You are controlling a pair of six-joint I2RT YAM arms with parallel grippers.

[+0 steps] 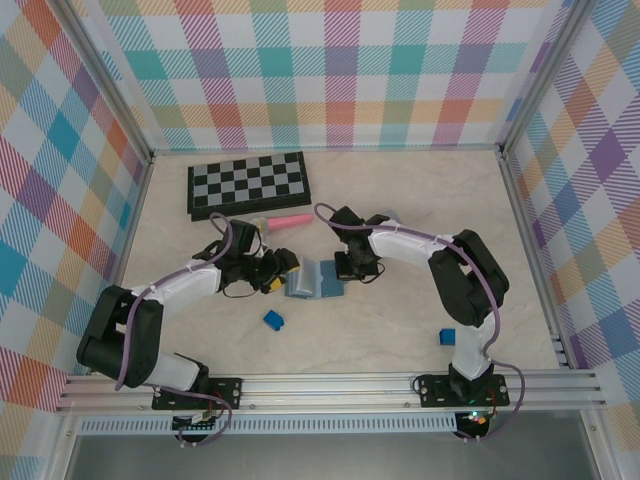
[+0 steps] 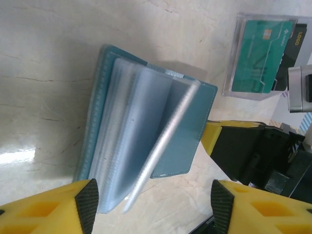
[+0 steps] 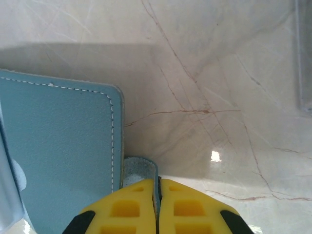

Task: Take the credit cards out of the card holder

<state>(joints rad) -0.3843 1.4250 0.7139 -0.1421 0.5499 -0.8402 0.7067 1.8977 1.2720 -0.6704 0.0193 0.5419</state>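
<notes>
Desk (image 1: 400,330), middle: card holder (image 1: 322,284) lies open, sleeves fanned. My right claw (image 3: 157,204) is clamped on its closure tab; my left claw (image 2: 154,207) stands apart astride the sleeves. No card gripped yet; extraction is pending.

Top cam overhead; wrist cams close, sharing card holder (image 2: 146,131).

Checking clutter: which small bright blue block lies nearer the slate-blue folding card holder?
The left bright blue block, just in front of the card holder; the other block sits by the right arm's base.
</notes>
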